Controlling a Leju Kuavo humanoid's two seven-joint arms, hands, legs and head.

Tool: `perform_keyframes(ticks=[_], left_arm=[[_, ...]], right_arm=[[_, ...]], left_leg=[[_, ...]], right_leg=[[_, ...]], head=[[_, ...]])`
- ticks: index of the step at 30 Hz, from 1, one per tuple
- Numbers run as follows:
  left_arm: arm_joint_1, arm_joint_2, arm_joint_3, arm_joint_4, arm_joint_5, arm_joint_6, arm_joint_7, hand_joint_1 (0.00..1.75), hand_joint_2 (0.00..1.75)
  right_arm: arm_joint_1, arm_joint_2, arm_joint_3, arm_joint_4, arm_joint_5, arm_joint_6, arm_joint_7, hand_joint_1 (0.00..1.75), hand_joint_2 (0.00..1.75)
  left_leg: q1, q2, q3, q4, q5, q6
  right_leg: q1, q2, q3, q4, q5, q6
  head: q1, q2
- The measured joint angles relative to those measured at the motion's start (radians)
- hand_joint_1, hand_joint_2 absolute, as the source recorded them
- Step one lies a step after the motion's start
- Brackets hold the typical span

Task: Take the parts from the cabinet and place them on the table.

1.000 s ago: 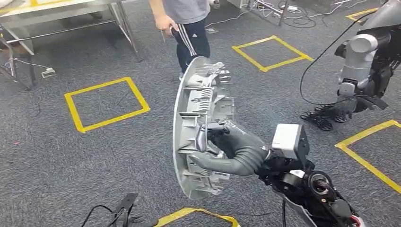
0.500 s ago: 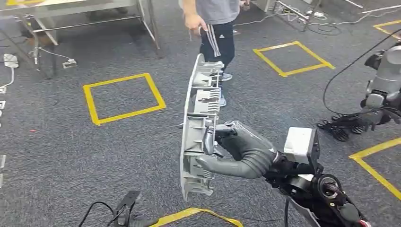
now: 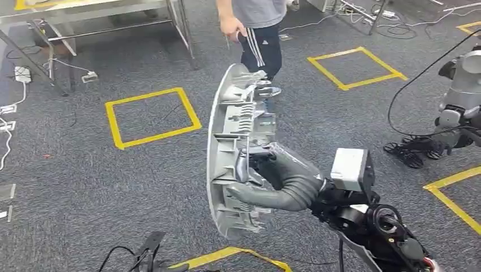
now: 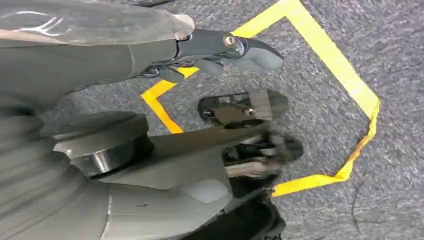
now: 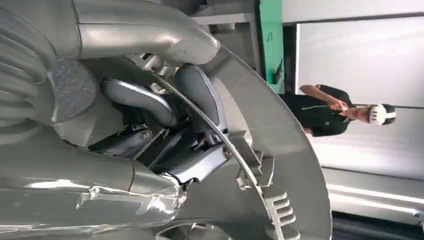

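Head view: grey carpet floor marked with yellow tape squares, a metal-framed table far off beside a standing person; the long grey moulded plastic part is held upright by the right hand, so pickup is judged done, carry and placement left. Left wrist view: the left hand hangs over the carpet holding nothing, fingers loosely extended. Right wrist view: fingers are seen clamped on the part's ribbed inner side.

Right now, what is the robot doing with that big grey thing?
The robot's right hand holds a big grey plastic part upright in the air, above the grey carpet with yellow tape squares. It has not put it down yet. A metal table stands across the room, and a person stands just beyond the part. The left hand hangs low, holding nothing.
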Motion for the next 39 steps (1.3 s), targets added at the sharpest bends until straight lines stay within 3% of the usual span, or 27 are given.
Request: perform_keyframes(ticks=[1, 2, 5, 7, 8, 9, 10, 11, 12, 14, 16, 17, 20, 22, 23, 25, 26, 27, 28, 29, 31, 32, 33, 36, 37, 38, 39], left_arm=[[-0.001, 0.0, 0.0, 0.0, 0.0, 0.0, 0.0, 0.0, 1.75], [-0.003, -0.001, 0.0, 0.0, 0.0, 0.0, 0.0, 0.0, 1.75], [0.001, -0.001, 0.0, 0.0, 0.0, 0.002, 0.0, 0.0, 1.75], [0.0, -0.001, 0.0, 0.0, 0.004, 0.003, -0.001, 0.0, 1.75], [0.0, 0.0, 0.0, 0.0, 0.005, 0.005, -0.001, 0.0, 1.75], [0.0, -0.001, 0.0, 0.0, 0.006, 0.005, -0.002, 0.0, 1.75], [0.001, -0.002, 0.0, 0.0, 0.007, 0.005, -0.002, 0.0, 1.75], [0.002, -0.002, 0.0, 0.0, 0.008, 0.005, -0.002, 0.0, 1.75], [0.003, -0.002, 0.0, 0.0, 0.01, 0.005, -0.002, 0.0, 1.75], [0.004, -0.002, 0.0, 0.0, 0.011, 0.005, -0.002, 0.0, 1.75], [0.004, -0.003, 0.0, 0.0, 0.012, 0.007, -0.002, 0.0, 1.75], [0.003, -0.004, 0.0, 0.0, 0.013, 0.008, -0.002, 0.0, 1.75], [0.008, -0.005, 0.0, 0.0, 0.014, 0.009, -0.003, 0.0, 1.75], [0.01, -0.002, 0.001, 0.0, 0.014, 0.009, -0.003, 0.0, 1.75], [0.009, -0.002, 0.001, 0.0, 0.014, 0.009, -0.003, 0.0, 1.75], [0.008, -0.003, 0.001, 0.0, 0.014, 0.009, -0.003, 0.0, 1.75], [0.009, -0.003, 0.001, 0.0, 0.014, 0.008, -0.003, 0.0, 1.75], [0.011, -0.003, 0.001, 0.0, 0.014, 0.009, -0.003, 0.0, 1.75], [0.012, -0.003, 0.001, 0.0, 0.014, 0.008, -0.003, 0.0, 1.75], [0.012, -0.003, 0.002, 0.0, 0.014, 0.008, -0.003, 0.0, 1.75], [0.01, -0.001, 0.002, 0.0, 0.014, 0.009, -0.003, 0.0, 1.75], [0.008, -0.002, 0.003, 0.0, 0.014, 0.008, -0.003, 0.0, 1.75], [0.007, -0.002, 0.004, 0.0, 0.014, 0.008, -0.003, 0.0, 1.75], [0.009, -0.003, 0.007, 0.0, 0.014, 0.008, -0.002, 0.0, 1.75], [0.009, -0.004, 0.007, 0.0, 0.014, 0.008, -0.002, 0.0, 1.75], [0.009, -0.004, 0.008, 0.0, 0.014, 0.008, -0.002, 0.0, 1.75], [0.008, -0.005, 0.009, 0.0, 0.014, 0.008, -0.002, 0.0, 1.75]], right_arm=[[0.0, 0.0, 0.0, 0.0, -0.003, 0.0, 0.0, 1.75, 1.75], [-0.001, 0.0, 0.0, 0.0, -0.006, 0.0, 0.0, 1.75, 1.75], [0.0, 0.0, 0.003, 0.0, -0.008, 0.002, 0.002, 1.75, 1.75], [0.0, 0.0, 0.005, 0.0, -0.01, 0.003, 0.0, 1.75, 1.75], [-0.001, 0.0, 0.005, 0.0, -0.01, 0.003, -0.002, 1.75, 1.75], [0.0, 0.0, 0.005, 0.0, -0.01, 0.004, -0.004, 1.75, 1.75], [0.002, 0.0, 0.005, 0.001, -0.01, 0.004, -0.005, 1.75, 1.75], [0.005, 0.0, 0.005, 0.001, -0.01, 0.005, -0.005, 1.75, 1.75], [0.008, 0.0, 0.005, 0.001, -0.01, 0.005, -0.005, 1.75, 1.75], [0.009, 0.0, 0.006, 0.001, -0.01, 0.006, -0.005, 1.75, 1.75], [0.009, 0.0, 0.005, 0.001, -0.01, 0.009, -0.007, 1.75, 1.75], [0.009, 0.0, 0.005, 0.001, -0.01, 0.011, -0.008, 1.75, 1.75], [0.011, 0.0, 0.005, 0.001, -0.01, 0.016, -0.009, 1.75, 1.75], [0.01, 0.001, 0.005, 0.001, -0.01, 0.021, -0.009, 1.75, 1.75], [0.011, 0.001, 0.006, 0.001, -0.011, 0.022, -0.01, 1.75, 1.75], [0.011, 0.002, 0.006, 0.001, -0.011, 0.022, -0.011, 1.75, 1.75], [0.012, 0.002, 0.006, 0.001, -0.011, 0.022, -0.011, 1.75, 1.75], [0.013, 0.002, 0.006, 0.002, -0.011, 0.022, -0.011, 1.75, 1.75], [0.013, 0.002, 0.006, 0.002, -0.011, 0.022, -0.011, 1.75, 1.75], [0.013, 0.002, 0.006, 0.003, -0.011, 0.022, -0.011, 1.75, 1.75], [0.013, 0.002, 0.006, 0.003, -0.011, 0.022, -0.011, 1.75, 1.75], [0.013, 0.002, 0.006, 0.003, -0.011, 0.022, -0.011, 1.75, 1.75], [0.013, 0.002, 0.006, 0.003, -0.011, 0.022, -0.011, 1.75, 1.75], [0.013, 0.002, 0.007, 0.003, -0.011, 0.023, -0.009, 1.75, 1.75], [0.013, 0.002, 0.007, 0.003, -0.011, 0.023, -0.009, 1.75, 1.75], [0.012, 0.002, 0.008, 0.003, -0.011, 0.023, -0.008, 1.75, 1.75], [0.012, 0.002, 0.008, 0.003, -0.011, 0.023, -0.008, 1.75, 1.75]], left_leg=[[0.0, 0.022, 0.041, -0.083, 0.017, 0.003], [-0.008, 0.017, 0.043, -0.094, 0.015, 0.012], [-0.01, 0.005, 0.039, -0.092, 0.016, 0.027], [-0.003, 0.001, 0.043, -0.1, 0.022, 0.038], [-0.001, -0.002, 0.043, -0.1, 0.022, 0.042], [-0.002, -0.004, 0.042, -0.099, 0.023, 0.045], [-0.003, -0.006, 0.041, -0.099, 0.023, 0.046], [-0.004, -0.009, 0.042, -0.099, 0.022, 0.047], [-0.004, -0.012, 0.042, -0.099, 0.022, 0.047], [-0.003, -0.023, 0.045, -0.099, 0.022, 0.046], [-0.003, -0.032, 0.05, -0.099, 0.02, 0.043], [-0.01, -0.037, 0.045, -0.095, 0.019, 0.039], [-0.004, -0.041, 0.041, -0.101, 0.027, 0.023], [-0.003, -0.038, 0.039, -0.094, 0.017, 0.015], [-0.006, -0.023, 0.02, -0.054, -0.013, 0.009], [-0.003, -0.014, -0.061, 0.118, -0.098, 0.002], [-0.003, -0.013, -0.097, 0.195, -0.126, -0.001], [-0.003, -0.011, -0.119, 0.239, -0.132, -0.003], [-0.003, -0.01, -0.113, 0.226, -0.115, -0.002], [-0.003, -0.008, -0.081, 0.163, -0.076, -0.001], [-0.002, 0.003, 0.021, -0.037, 0.013, 0.005], [-0.005, 0.021, 0.051, -0.103, 0.015, 0.01], [-0.012, 0.018, 0.052, -0.103, 0.016, 0.014], [-0.013, 0.005, 0.045, -0.101, 0.019, 0.03], [-0.005, 0.003, 0.049, -0.11, 0.024, 0.039], [-0.005, 0.001, 0.05, -0.11, 0.025, 0.04], [-0.004, 0.0, 0.05, -0.11, 0.025, 0.047]], right_leg=[[0.002, -0.001, -0.001, 0.004, -0.003, 0.005], [0.009, -0.001, -0.006, 0.01, -0.006, 0.011], [0.007, -0.009, -0.003, 0.006, -0.005, 0.024], [0.002, 0.001, -0.011, 0.031, -0.031, 0.035], [0.002, 0.007, -0.03, 0.074, -0.061, 0.039], [0.0, 0.011, -0.077, 0.183, -0.118, 0.044], [0.0, 0.013, -0.12, 0.277, -0.157, 0.046], [0.0, 0.013, -0.15, 0.34, -0.174, 0.048], [0.0, 0.014, -0.158, 0.357, -0.168, 0.047], [0.0, 0.016, -0.109, 0.25, -0.095, 0.041], [0.0, 0.028, -0.019, 0.061, -0.006, 0.032], [0.004, 0.044, 0.004, 0.015, -0.013, 0.027], [0.009, 0.039, -0.002, 0.013, -0.012, 0.018], [-0.004, 0.029, 0.005, -0.004, -0.001, 0.004], [-0.003, 0.028, 0.006, -0.008, 0.002, -0.002], [-0.001, 0.018, 0.003, -0.008, 0.002, -0.006], [0.0, 0.013, 0.003, -0.008, 0.002, -0.006], [0.001, 0.01, 0.002, -0.008, 0.002, -0.006], [0.001, 0.007, 0.003, -0.008, 0.002, -0.006], [0.001, 0.004, 0.003, -0.007, 0.002, -0.006], [0.001, 0.001, 0.005, -0.004, -0.001, -0.002], [0.003, 0.0, 0.004, -0.003, -0.003, 0.002], [0.01, 0.0, 0.001, 0.0, -0.004, 0.006], [0.007, -0.007, 0.002, -0.002, -0.002, 0.021], [0.006, -0.007, -0.003, 0.004, -0.011, 0.028], [0.003, 0.003, -0.011, 0.033, -0.035, 0.033], [0.003, 0.01, -0.039, 0.1, -0.076, 0.037]], head=[[-0.004, 0.0], [-0.009, 0.0], [0.009, 0.0], [0.01, 0.0], [0.016, 0.0], [0.03, 0.0], [0.032, 0.0], [0.033, 0.0], [0.034, 0.0], [0.037, 0.0], [0.04, 0.0], [0.04, 0.0], [0.039, 0.0], [0.038, 0.0], [0.032, 0.0], [0.014, 0.0], [0.013, 0.0], [0.011, 0.0], [0.009, 0.0], [0.006, 0.0], [-0.001, 0.0], [-0.004, 0.0], [-0.006, 0.0], [0.009, 0.0], [0.008, 0.0], [0.011, 0.0], [0.02, 0.0]])
